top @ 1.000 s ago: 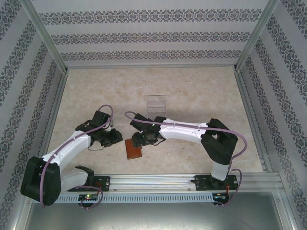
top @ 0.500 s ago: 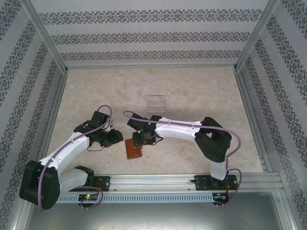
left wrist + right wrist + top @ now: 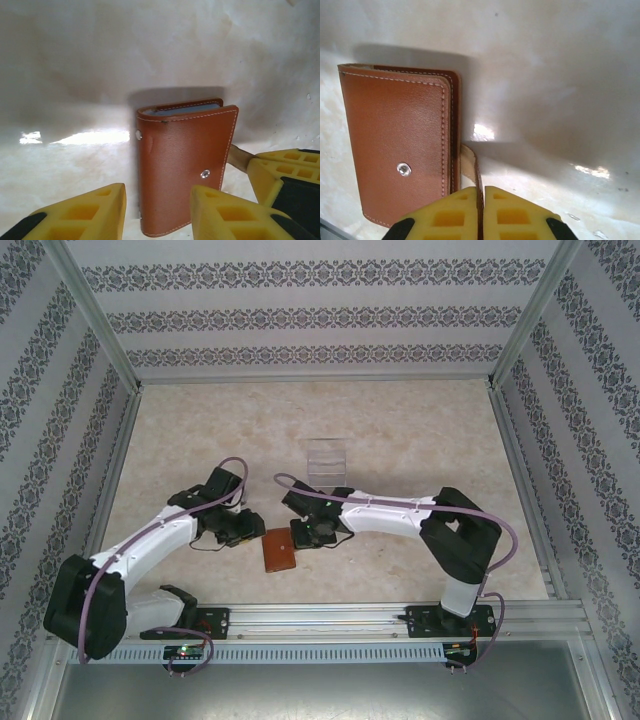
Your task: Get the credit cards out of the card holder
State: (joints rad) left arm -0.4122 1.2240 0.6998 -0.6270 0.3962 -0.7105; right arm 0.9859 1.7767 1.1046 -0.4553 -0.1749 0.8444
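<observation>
You've got the right gripper (image 3: 481, 194) pinched tight on the wallet (image 3: 395, 145) strap (image 3: 468, 159)
Closed tan leather, white stitching, silver snap (image 3: 403, 169), grey-blue pocket edges (image 3: 187, 108); it lies on the table (image 3: 400, 440) toward 6 o'clock, between your grippers. Your left gripper (image 3: 157, 190) hangs part-open at its 10 o'clock

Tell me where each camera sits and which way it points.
Top external: above and behind the bases, looking down on the beige table; left arm and right arm reach toward the brown leather folding wallet.
Left wrist: on the left arm, facing the wallet; its open left claw shows.
Right wrist: on the right arm, facing down; the right claw is shut on the wallet's thin strap tab.
Wrist views share wallet and strap tab.
</observation>
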